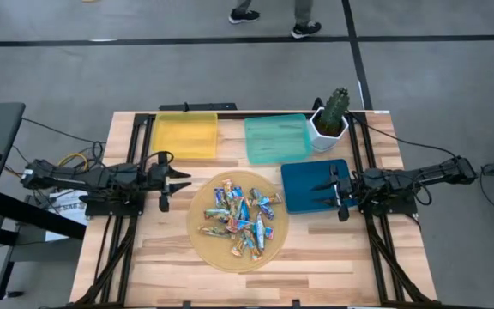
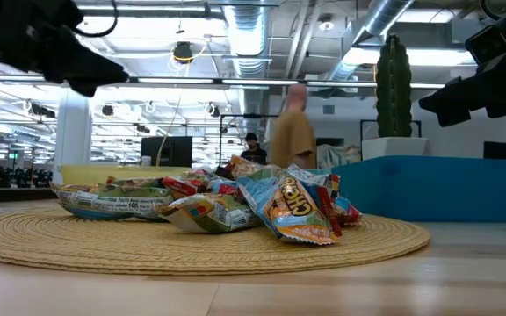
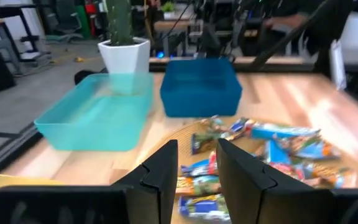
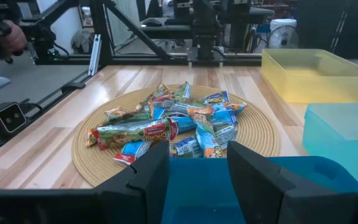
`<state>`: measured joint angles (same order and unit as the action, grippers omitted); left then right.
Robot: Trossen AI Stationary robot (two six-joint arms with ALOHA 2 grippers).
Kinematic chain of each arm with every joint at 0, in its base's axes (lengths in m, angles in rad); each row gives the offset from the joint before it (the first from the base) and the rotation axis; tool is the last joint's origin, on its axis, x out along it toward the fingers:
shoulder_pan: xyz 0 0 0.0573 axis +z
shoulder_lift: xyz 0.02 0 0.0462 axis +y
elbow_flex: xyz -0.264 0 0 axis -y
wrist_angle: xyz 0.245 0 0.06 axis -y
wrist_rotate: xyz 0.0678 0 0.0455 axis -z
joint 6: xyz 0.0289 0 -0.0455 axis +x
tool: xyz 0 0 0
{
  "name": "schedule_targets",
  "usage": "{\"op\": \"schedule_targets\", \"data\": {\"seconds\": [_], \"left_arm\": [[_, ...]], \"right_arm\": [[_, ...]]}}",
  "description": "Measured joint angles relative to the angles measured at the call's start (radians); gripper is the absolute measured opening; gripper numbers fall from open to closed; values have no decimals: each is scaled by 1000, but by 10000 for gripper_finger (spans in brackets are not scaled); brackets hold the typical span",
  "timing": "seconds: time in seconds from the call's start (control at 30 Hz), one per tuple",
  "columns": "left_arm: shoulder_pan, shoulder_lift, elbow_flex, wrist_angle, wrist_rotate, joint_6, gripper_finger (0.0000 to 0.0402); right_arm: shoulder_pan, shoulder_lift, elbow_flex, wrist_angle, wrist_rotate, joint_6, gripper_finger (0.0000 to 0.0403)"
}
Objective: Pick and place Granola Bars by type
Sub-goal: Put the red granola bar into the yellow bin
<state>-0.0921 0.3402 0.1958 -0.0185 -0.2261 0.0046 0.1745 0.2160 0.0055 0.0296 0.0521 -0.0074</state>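
Several granola bars (image 1: pixel 240 216) in blue-and-white and orange or tan wrappers lie heaped on a round woven mat (image 1: pixel 202 245) at the table's middle; they also show in the low view (image 2: pixel 235 204) and both wrist views (image 3: pixel 272 149) (image 4: pixel 179 127). My left gripper (image 1: pixel 182 186) hovers open just left of the mat, fingers pointing at the pile. My right gripper (image 1: pixel 326 190) hovers open over the dark blue tray (image 1: pixel 303 199), right of the mat. Neither holds anything.
A yellow tray (image 1: pixel 185 135) and a teal tray (image 1: pixel 277 137) sit along the far side. A potted cactus in a white pot (image 1: pixel 329 120) stands beside the teal tray. Bare wood lies near the front edge. A person's feet (image 1: pixel 273 19) show beyond the table.
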Motion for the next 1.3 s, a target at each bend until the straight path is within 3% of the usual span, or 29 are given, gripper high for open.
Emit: {"op": "schedule_targets", "data": {"seconds": [0.23,0.5,0.87,1.3], "left_arm": [[0,332,172,-19,13,91,103],[-26,682,398,-212,35,128,103],[-203,908,457,-232,30,122,103],[-247,1066,457,-146,-14,10,122]], "right_arm": [[0,0,0,0,0,0,154],[0,0,0,0,0,0,154],[0,0,0,0,0,0,154],[0,0,0,0,0,0,154]]}}
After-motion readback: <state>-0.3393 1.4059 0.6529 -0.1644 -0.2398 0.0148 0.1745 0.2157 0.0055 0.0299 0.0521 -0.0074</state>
